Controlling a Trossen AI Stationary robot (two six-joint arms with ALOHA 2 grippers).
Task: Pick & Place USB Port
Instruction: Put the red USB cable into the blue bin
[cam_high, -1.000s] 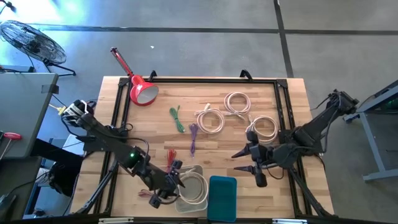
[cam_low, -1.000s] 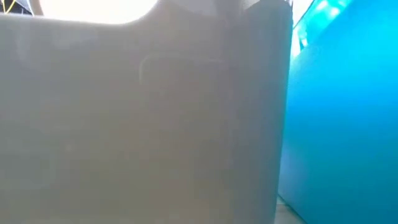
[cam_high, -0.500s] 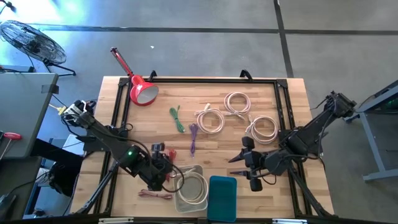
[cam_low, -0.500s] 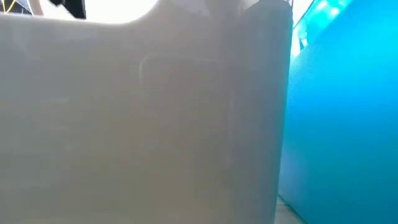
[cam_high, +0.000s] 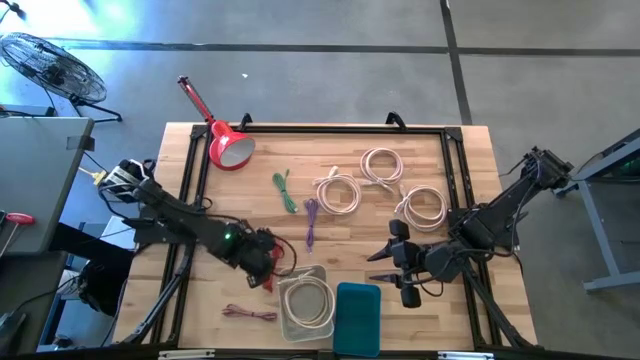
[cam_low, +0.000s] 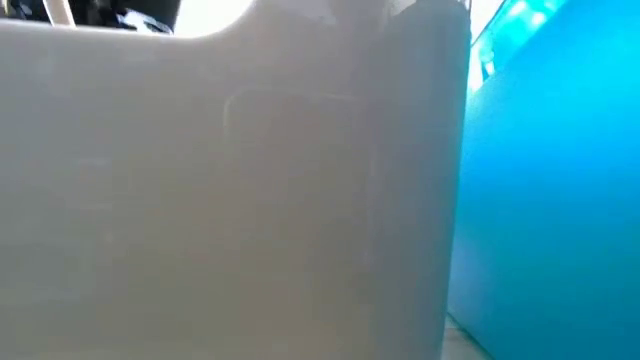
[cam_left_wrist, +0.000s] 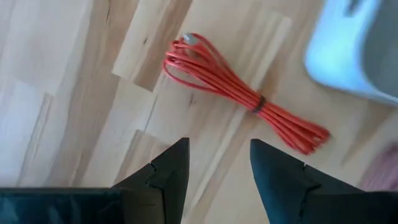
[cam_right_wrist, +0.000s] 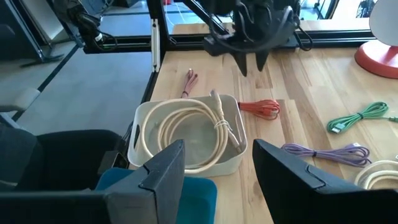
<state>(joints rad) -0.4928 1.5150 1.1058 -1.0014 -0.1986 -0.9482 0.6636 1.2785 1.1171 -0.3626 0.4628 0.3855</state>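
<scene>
Red bundled cable (cam_left_wrist: 242, 93) lies on the wooden table (cam_high: 460, 160) beside the white bin (cam_right_wrist: 140, 134), which holds a cream cable. Left gripper (cam_left_wrist: 217, 165) hovers just above it, jaws spread and empty; lowering astride the tied middle should seat both fingers. Right gripper (cam_right_wrist: 214, 165) waits nearby, spread. No legible writing appears.

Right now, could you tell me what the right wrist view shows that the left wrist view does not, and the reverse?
Only the right wrist view shows the cream cable coiled inside the white bin, the green cable, the purple cable, the pink cable and the left gripper hanging open above the table. Only the left wrist view shows the left gripper's own fingers close up. Both show the red cable lying on the wooden table beside the bin.
</scene>
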